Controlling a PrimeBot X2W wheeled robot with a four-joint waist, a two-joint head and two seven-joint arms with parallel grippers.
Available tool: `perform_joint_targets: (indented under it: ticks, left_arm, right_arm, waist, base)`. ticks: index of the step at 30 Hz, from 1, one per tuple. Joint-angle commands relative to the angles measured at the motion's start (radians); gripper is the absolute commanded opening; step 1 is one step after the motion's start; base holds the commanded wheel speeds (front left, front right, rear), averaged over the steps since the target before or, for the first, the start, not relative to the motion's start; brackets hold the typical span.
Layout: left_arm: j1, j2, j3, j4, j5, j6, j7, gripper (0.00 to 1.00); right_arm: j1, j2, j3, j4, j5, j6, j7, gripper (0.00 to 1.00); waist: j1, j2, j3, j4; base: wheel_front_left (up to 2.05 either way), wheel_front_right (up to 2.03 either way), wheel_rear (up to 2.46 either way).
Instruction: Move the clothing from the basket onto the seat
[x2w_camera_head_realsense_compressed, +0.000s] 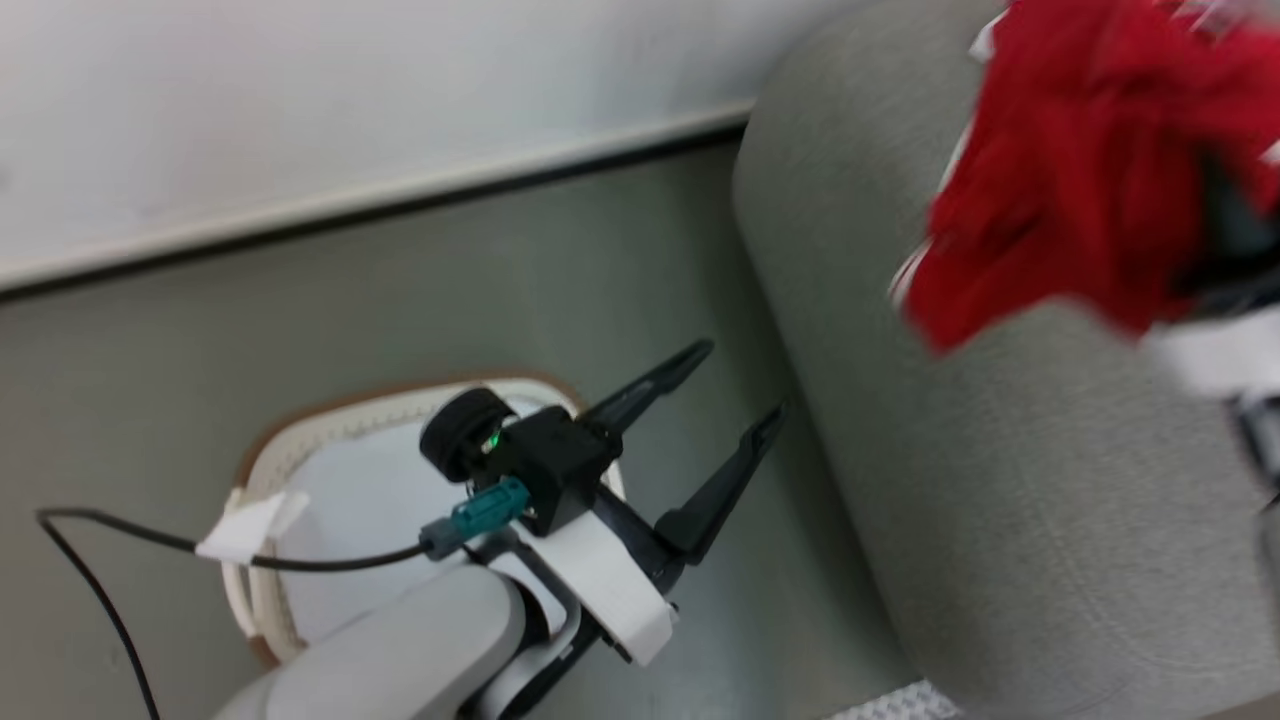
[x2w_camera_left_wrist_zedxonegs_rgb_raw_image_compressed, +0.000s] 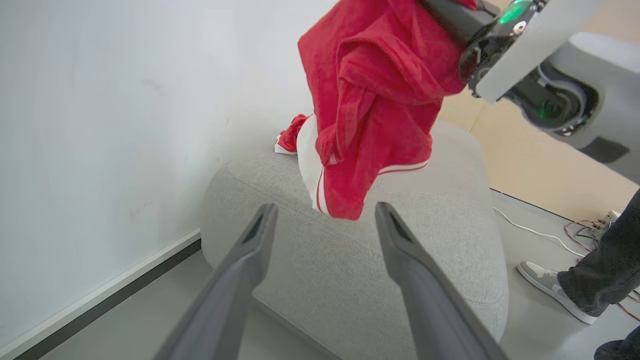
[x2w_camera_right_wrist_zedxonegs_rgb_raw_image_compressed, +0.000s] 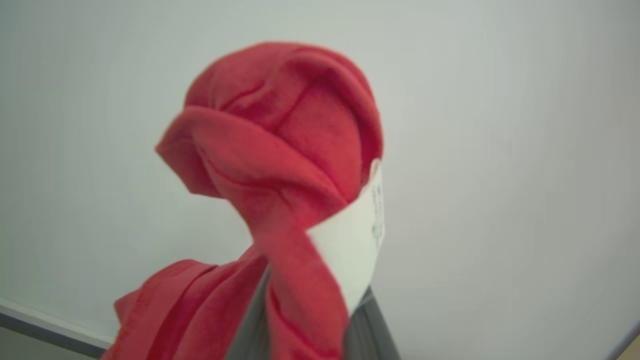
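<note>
Over the grey seat (x2w_camera_left_wrist_zedxonegs_rgb_raw_image_compressed: 350, 280), our right hand (x2w_camera_left_wrist_zedxonegs_rgb_raw_image_compressed: 450, 22) is clamped on a bunched red garment (x2w_camera_left_wrist_zedxonegs_rgb_raw_image_compressed: 380, 100) with white stripes. The hem hangs low over the seat, and we cannot tell whether it touches. Another piece of red clothing (x2w_camera_left_wrist_zedxonegs_rgb_raw_image_compressed: 292, 136) lies crumpled at the seat's far end, near the wall (x2w_camera_left_wrist_zedxonegs_rgb_raw_image_compressed: 125, 125). Our left hand (x2w_camera_head_realsense_compressed: 738, 380) hovers above the floor (x2w_camera_head_realsense_compressed: 300, 300) between the basket (x2w_camera_head_realsense_compressed: 330, 405) and the seat, its fingers spread wide with nothing between them. What we can see of the basket is its white liner (x2w_camera_head_realsense_compressed: 370, 500) and no red cloth, though our own arm (x2w_camera_head_realsense_compressed: 420, 640) hides part of it. We judge the task close to done: the hanging garment needs lowering and releasing onto the seat, and the hidden part of the basket needs a look.
</note>
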Motion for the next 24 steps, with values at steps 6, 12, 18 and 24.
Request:
perform_joint_targets:
  ticks: [6,12,18,24]
  left_arm:
    - [-0.080,-0.002,0.034,-0.009,0.024,-0.017,-0.040,1.00]
    - [-0.096,-0.018,0.051,-0.006,0.031,-0.027,-0.079,1.00]
    - [-0.065,-0.019,0.065,0.001,0.039,-0.025,-0.106,1.00]
    - [-0.038,-0.023,0.075,0.019,0.051,-0.024,-0.114,1.00]
  right_arm:
    - [-0.301,-0.142,-0.152,0.016,-0.023,-0.003,0.094,0.00]
    - [-0.458,-0.267,-0.335,0.105,-0.079,-0.003,0.191,0.00]
    - [-0.497,-0.382,-0.557,0.218,-0.150,-0.003,0.267,0.00]
    - [-0.381,-0.260,-0.772,0.284,-0.238,-0.003,0.249,0.00]
  waist:
    - [-0.0002,-0.0001,0.249,0.160]
    - [-0.0002,-0.0001,0.329,0.236]
    - [-0.0002,-0.0001,0.394,0.307]
    - [-0.0002,-0.0001,0.410,0.334]
  base:
    - [0.00,0.00,0.00]
    - [0.00,0.00,0.00]
    - [0.00,0.00,0.00]
    - [0.00,0.00,0.00]
